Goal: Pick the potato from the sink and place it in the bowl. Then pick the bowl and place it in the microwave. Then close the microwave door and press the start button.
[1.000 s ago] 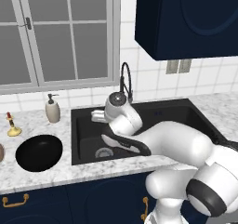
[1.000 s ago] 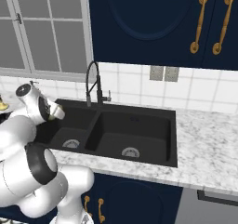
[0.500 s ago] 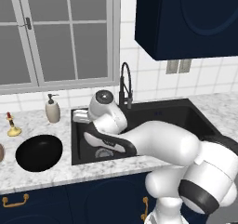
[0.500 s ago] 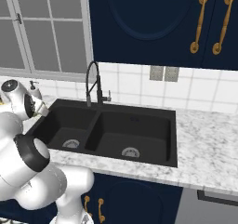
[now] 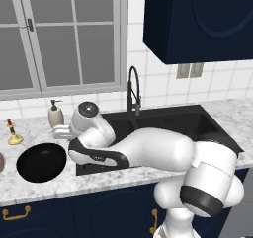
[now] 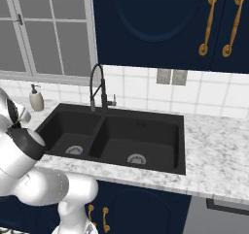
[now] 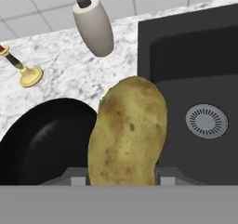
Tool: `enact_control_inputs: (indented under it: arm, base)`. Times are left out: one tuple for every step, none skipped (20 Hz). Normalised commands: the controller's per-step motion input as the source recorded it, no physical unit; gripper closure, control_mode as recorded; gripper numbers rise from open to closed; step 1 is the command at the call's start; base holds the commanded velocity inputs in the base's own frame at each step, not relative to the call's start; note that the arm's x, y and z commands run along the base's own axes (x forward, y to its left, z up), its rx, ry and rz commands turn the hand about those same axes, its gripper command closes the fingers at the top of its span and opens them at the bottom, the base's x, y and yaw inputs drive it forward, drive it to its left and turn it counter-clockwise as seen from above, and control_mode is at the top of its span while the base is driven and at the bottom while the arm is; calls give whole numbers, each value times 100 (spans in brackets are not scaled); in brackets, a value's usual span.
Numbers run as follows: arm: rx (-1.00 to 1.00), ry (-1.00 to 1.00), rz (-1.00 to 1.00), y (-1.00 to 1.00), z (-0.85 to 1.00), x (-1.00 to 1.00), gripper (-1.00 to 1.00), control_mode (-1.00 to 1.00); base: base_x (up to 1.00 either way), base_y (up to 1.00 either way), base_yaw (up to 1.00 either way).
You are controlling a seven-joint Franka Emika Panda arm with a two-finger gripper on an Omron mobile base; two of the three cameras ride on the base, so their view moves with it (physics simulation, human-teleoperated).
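The fingers pinch the potato (image 7: 128, 132) at frame centre, lifted out of the sink (image 7: 195, 79). The bowl (image 7: 42, 139), lower left, awaits it; microwave steps remain undone.

Since a second ago the arm has swung left, away from the middle of the sink (image 5: 168, 128). Its wrist, then above the left basin beside the faucet (image 5: 132, 91), now hangs over the basin's left rim, near the soap dispenser (image 5: 56, 115) and just right of the bowl (image 5: 41, 162). In the right base view the arm has slid toward the left edge. The hand (image 7: 122, 179) carries the potato (image 7: 128, 132) along.
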Motion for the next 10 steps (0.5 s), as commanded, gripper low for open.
enact_control_inputs:
  arm:
    - [0,6,6,84,0,-6,100,-100]
    - [0,4,6,68,0,-4,100,-100]
    - [0,6,4,69,0,0,100,-100]
    - [0,7,3,78,0,0,100,-100]
    - [0,4,3,56,0,0,100,-100]
    - [0,4,1,55,0,0,100,-100]
    - [-3,4,0,74,-1,0,100,-100]
    - [-1,0,0,51,-4,0,100,-100]
    - [-3,0,0,44,-11,0,100,-100]
    - [-7,0,0,57,-17,0,100,-100]
  base:
    - [0,0,0]
    - [0,0,0]
    - [0,0,0]
    - [0,0,0]
    - [0,0,0]
    - [0,0,0]
    - [0,0,0]
    - [0,0,0]
    - [0,0,0]
    - [0,0,0]
